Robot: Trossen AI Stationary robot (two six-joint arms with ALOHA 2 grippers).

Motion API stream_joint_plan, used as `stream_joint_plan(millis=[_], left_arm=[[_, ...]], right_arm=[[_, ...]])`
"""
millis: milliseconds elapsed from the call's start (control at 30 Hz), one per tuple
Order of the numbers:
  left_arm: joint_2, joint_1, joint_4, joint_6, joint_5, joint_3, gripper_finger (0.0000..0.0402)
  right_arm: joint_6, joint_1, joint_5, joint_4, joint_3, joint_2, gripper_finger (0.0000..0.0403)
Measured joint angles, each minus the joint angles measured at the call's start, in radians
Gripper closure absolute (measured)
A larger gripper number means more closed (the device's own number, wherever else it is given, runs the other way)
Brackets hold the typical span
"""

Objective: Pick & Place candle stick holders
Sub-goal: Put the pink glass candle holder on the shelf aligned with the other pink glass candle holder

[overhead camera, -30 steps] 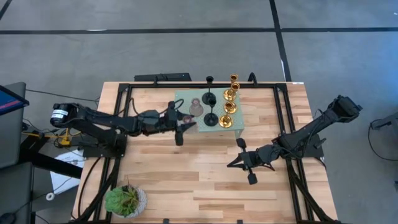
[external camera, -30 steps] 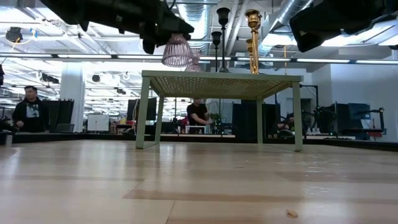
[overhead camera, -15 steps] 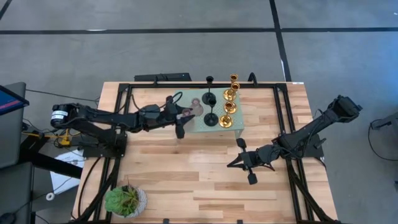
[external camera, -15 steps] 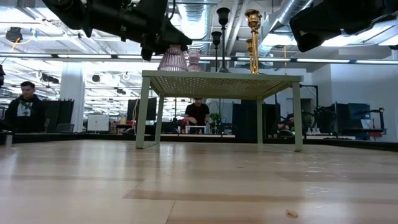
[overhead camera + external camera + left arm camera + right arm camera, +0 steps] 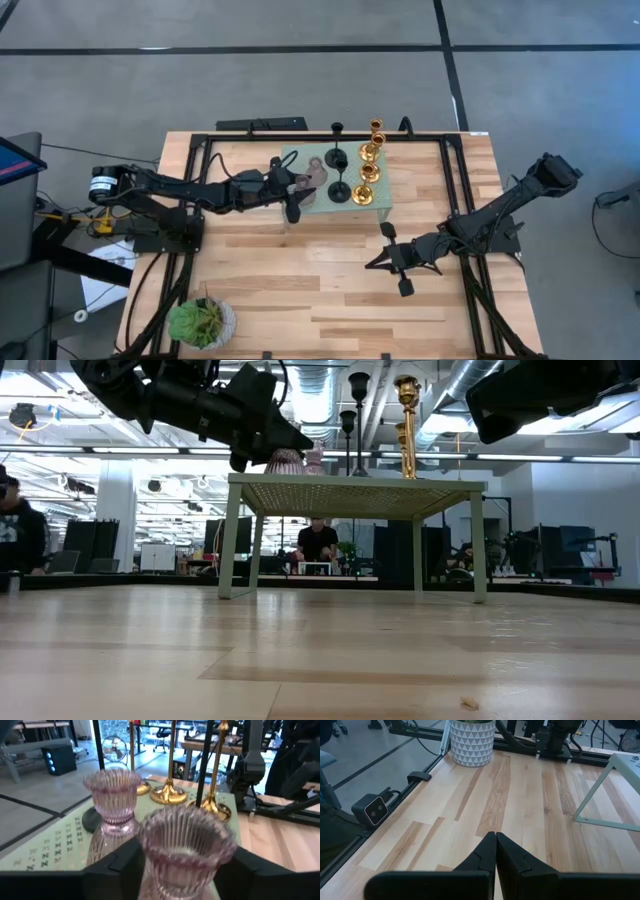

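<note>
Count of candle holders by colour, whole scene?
Black holders: 2
Gold holders: 3
Pink holders: 2
Total: 7

A grey concrete floor (image 5: 300,70), crossed by dark lines, is seen around the light wooden desk (image 5: 330,285). In the low view, an open workshop hall is shown behind the desk, with exposed silver ducts (image 5: 470,380) overhead and strip lights (image 5: 540,457). Persons (image 5: 318,546) are seated at distant workstations. A standing fan (image 5: 113,754) is visible in the left wrist view.
</note>
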Motion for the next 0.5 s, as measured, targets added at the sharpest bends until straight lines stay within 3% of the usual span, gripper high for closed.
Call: stream_joint_plan(millis=[500], left_arm=[[-0.001,0.0,0.008,0.008,-0.001,0.0,0.0067]], right_arm=[[0.0,-0.005,0.0,-0.001,0.0,0.0,0.0403]])
